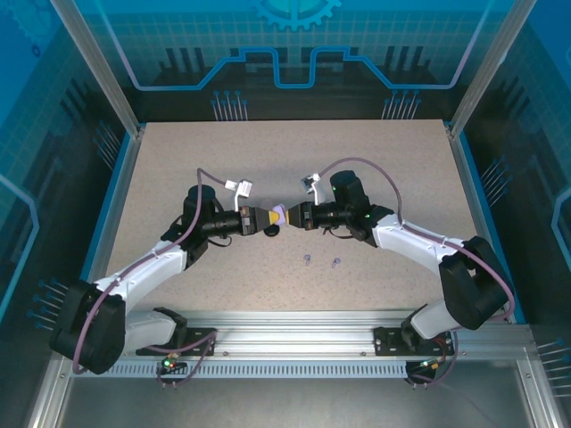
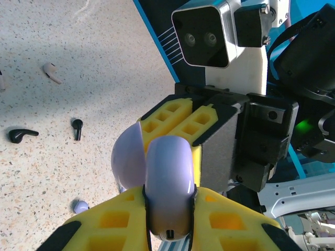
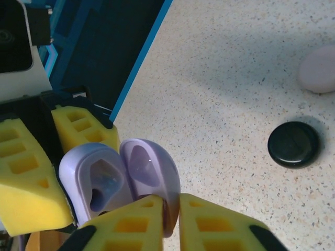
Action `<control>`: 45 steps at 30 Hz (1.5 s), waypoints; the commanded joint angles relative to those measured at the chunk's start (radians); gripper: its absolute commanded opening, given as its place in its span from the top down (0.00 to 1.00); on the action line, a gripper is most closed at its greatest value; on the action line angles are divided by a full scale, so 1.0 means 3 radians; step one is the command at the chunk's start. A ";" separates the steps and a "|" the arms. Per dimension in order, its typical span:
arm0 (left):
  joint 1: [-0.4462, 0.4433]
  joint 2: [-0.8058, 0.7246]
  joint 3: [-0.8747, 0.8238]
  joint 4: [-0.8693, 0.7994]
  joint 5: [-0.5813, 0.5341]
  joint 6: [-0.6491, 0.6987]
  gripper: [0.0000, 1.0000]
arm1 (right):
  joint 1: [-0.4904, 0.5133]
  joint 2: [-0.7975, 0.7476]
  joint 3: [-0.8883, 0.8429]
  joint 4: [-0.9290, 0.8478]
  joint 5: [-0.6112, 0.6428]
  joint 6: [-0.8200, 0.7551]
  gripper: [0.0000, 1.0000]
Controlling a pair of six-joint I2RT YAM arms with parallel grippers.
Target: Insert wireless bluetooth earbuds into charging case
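A lavender charging case (image 1: 280, 215) hangs open above the table's middle, between both grippers. My left gripper (image 2: 168, 209) is shut on the case's base (image 2: 167, 178), and the open side (image 3: 94, 183) faces the right wrist camera. My right gripper (image 3: 175, 209) is shut on the edge of the raised lid (image 3: 152, 167). In the top view the left gripper (image 1: 270, 218) and right gripper (image 1: 292, 217) meet tip to tip. Two lavender earbuds (image 1: 308, 261) (image 1: 335, 262) lie on the table in front of the grippers. One of these earbuds shows below the case.
A pale pink earbud (image 2: 51, 72) and two black earbuds (image 2: 77, 127) (image 2: 22, 135) lie loose on the speckled table. A closed black round case (image 3: 293, 144) and a pale pink case (image 3: 318, 69) sit beyond them. Blue walls ring the table (image 1: 178, 160).
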 commanded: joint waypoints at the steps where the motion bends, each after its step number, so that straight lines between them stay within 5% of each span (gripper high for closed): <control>1: 0.0009 -0.0039 0.0050 0.0119 0.0114 -0.0062 1.00 | -0.0002 0.0043 0.0111 0.0056 -0.0111 -0.0023 1.00; 5: 0.0010 -0.0022 0.0052 0.0064 0.0059 -0.0051 0.97 | -0.0017 0.0026 0.0168 -0.0061 -0.0085 -0.0066 1.00; 7: 0.0013 -0.0019 0.0056 -0.0012 -0.0042 -0.0020 0.63 | -0.0031 0.0018 0.0232 -0.0205 -0.0031 -0.0130 1.00; 10: 0.0023 -0.0005 0.0117 -0.0194 -0.0177 0.0094 0.25 | -0.0055 0.0027 0.0448 -0.0672 0.0157 -0.0347 1.00; 13: 0.0105 0.0031 0.0242 -0.0340 -0.0195 0.0196 0.03 | -0.0119 0.0057 0.0712 -0.1183 0.0354 -0.0693 1.00; 20: 0.0334 0.0224 0.0695 -0.0767 -0.0082 0.0515 0.01 | -0.0350 0.0277 0.1463 -0.2222 0.0797 -0.1719 1.00; 26: 0.0340 0.0628 0.1308 -0.1498 0.0320 0.1020 0.01 | -0.0527 0.0491 0.1889 -0.2594 0.0612 -0.2298 1.00; 37: 0.0336 0.1396 0.2351 -0.2910 0.0812 0.1963 0.03 | -0.0544 0.0676 0.2191 -0.2882 0.0244 -0.2621 1.00; 45: 0.0248 0.1731 0.2758 -0.3232 0.1014 0.2171 0.22 | -0.0432 0.0716 0.2175 -0.2856 0.0207 -0.2603 1.00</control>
